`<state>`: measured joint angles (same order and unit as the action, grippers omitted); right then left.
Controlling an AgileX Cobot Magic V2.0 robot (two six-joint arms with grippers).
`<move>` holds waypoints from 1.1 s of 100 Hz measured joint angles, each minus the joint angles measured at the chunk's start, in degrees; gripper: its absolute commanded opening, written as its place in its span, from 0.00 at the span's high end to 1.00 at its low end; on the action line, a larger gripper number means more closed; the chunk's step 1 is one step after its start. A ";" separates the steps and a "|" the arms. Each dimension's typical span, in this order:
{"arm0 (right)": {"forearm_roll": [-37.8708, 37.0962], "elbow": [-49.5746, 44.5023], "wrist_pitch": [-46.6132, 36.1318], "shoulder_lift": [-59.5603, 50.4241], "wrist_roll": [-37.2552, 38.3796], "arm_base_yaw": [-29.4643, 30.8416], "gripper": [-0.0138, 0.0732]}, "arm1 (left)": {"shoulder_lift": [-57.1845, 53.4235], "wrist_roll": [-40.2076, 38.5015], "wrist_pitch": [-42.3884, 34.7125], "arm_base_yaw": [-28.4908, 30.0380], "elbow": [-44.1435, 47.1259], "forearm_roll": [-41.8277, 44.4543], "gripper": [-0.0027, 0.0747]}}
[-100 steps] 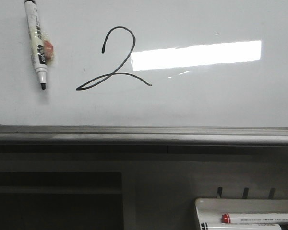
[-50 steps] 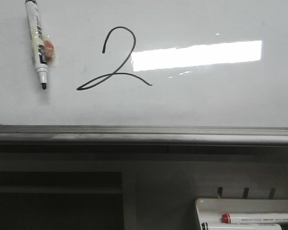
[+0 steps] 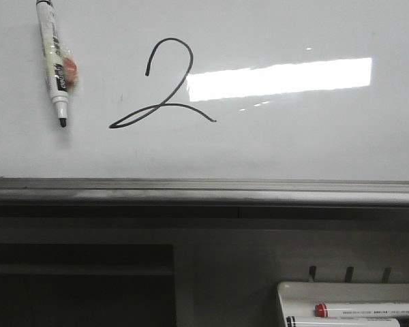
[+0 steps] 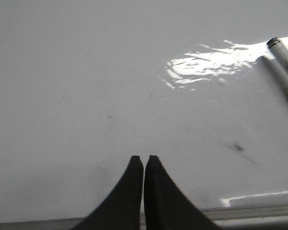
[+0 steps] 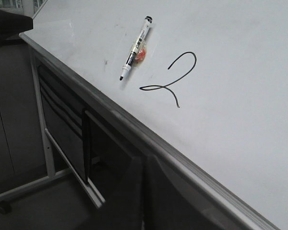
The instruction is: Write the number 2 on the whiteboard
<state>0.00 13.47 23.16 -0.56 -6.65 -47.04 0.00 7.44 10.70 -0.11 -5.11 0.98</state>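
The number 2 [image 3: 165, 85] sits on the whiteboard [image 3: 313, 143], just right of a marker [image 3: 55, 58]. Both the left gripper [image 4: 144, 159] and right gripper [image 5: 144, 160] are closed and empty, well apart from the number 2

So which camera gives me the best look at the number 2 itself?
The front view: the number 2 sits head-on on the whiteboard, whole stroke visible. The right wrist view shows it complete but smaller and slanted. The left wrist view shows only bare board and a marker's end.

Bright glare on whiteboard [image 3: 293, 150] — soft focus
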 measured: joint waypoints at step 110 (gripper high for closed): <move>0.00 -0.12 0.00 0.00 0.00 0.00 0.92 | -0.26 0.20 8.37 3.85 5.18 0.49 0.99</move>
<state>0.00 13.35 23.16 -0.56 -6.65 -47.04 -0.26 7.64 19.06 3.74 0.07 1.48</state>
